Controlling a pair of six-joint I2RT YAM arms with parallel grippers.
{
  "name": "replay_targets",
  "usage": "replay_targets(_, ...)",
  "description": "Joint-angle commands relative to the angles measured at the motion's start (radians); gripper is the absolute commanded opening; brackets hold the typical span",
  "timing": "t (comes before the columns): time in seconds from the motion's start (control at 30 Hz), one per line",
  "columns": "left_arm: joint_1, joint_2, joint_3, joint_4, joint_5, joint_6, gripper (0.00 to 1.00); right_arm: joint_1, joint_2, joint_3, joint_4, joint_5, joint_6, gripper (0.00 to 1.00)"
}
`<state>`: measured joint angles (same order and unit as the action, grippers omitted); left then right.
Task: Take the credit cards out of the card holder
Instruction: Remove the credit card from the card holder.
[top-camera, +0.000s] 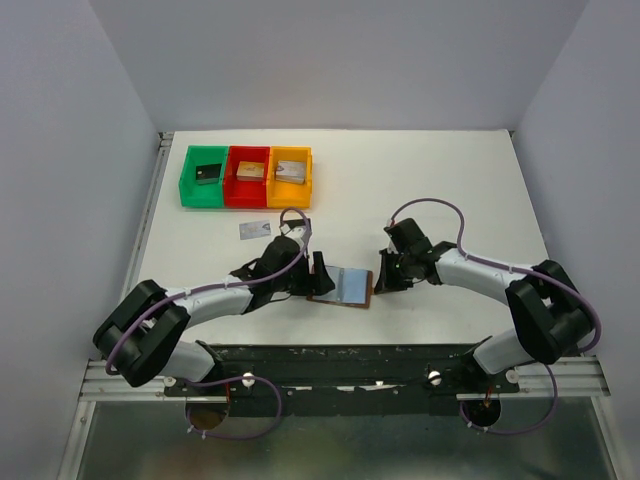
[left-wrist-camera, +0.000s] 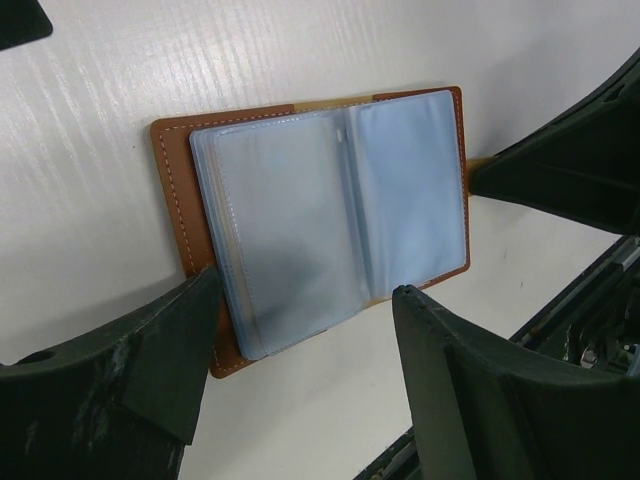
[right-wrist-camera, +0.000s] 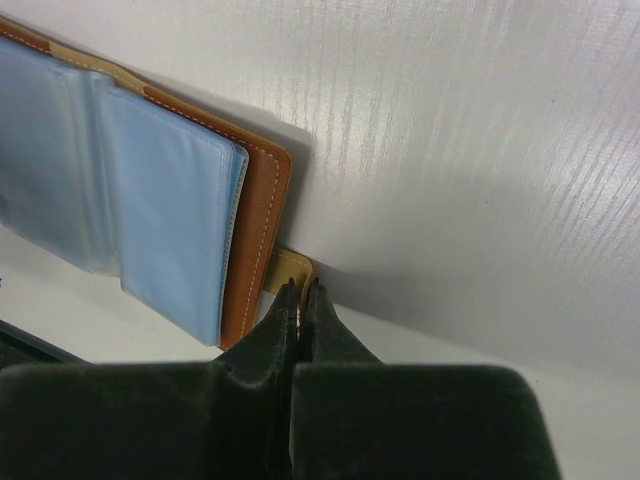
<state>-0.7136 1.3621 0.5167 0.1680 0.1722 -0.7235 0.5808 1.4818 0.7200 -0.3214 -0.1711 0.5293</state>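
A small brown leather bifold card holder (left-wrist-camera: 180, 190) lies open and flat on the white table (top-camera: 450, 180) between the two arms, its light blue clear plastic sleeves (left-wrist-camera: 300, 220) facing up. The left gripper (left-wrist-camera: 300, 335) is spread wide over the holder's near edge, and one finger (left-wrist-camera: 150, 370) overlaps the leather corner. The right gripper (right-wrist-camera: 300, 292) has its fingers pressed together, with the tips on the little tan snap tab (right-wrist-camera: 290, 268); I cannot tell whether they pinch it or only press on it. One silvery grey-blue credit card (top-camera: 255, 229) lies on the table well apart from the holder, near a green plastic tray (top-camera: 187, 180), a red plastic tray (top-camera: 247, 150) and an orange plastic tray (top-camera: 307, 178).
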Motion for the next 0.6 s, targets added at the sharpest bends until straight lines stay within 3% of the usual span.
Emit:
replay_targets(0.0, -0.010, 0.031, 0.025, -0.009, -0.013, 0.013, 0.81, 0.004, 0.020, 0.030, 0.022, -0.022, -0.012, 0.00)
replay_targets(0.57, -0.027, 0.029, 0.002, 0.129, 0.089, 0.041, 0.73, 0.004, 0.025, 0.029, 0.033, -0.039, -0.012, 0.00)
